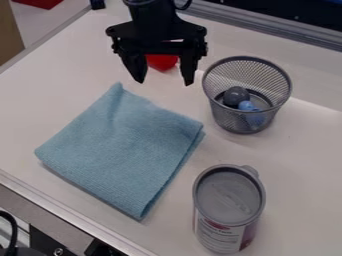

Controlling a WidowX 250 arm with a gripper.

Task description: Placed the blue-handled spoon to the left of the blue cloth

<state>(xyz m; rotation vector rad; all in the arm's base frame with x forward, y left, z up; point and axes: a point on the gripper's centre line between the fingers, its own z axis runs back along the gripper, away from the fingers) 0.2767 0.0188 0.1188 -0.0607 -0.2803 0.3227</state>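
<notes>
Hanging near the top of the view, the gripper (163, 82) has its two fingers spread wide apart, tips pointing down, with nothing pinched between them. A red thing (161, 62) shows in the gap, behind the fingers; whether it touches either one, I cannot tell. The cloth (123, 147), pale blue and folded, lies on the table below the gripper in the view, towards the camera and mostly off to the view's left. Its top corner comes near the left-hand fingertip as seen here, and its surface is a little rumpled, with layered edges along the right side.

To the right of the gripper stands a mesh basket (223, 114), upright, holding a dark grey ball (236, 95), a smaller light blue ball (246, 105) beside it and something blue. Nearer the camera, a can (229, 197) stands upright with its grey top facing up, right of the cloth and apart from it.
</notes>
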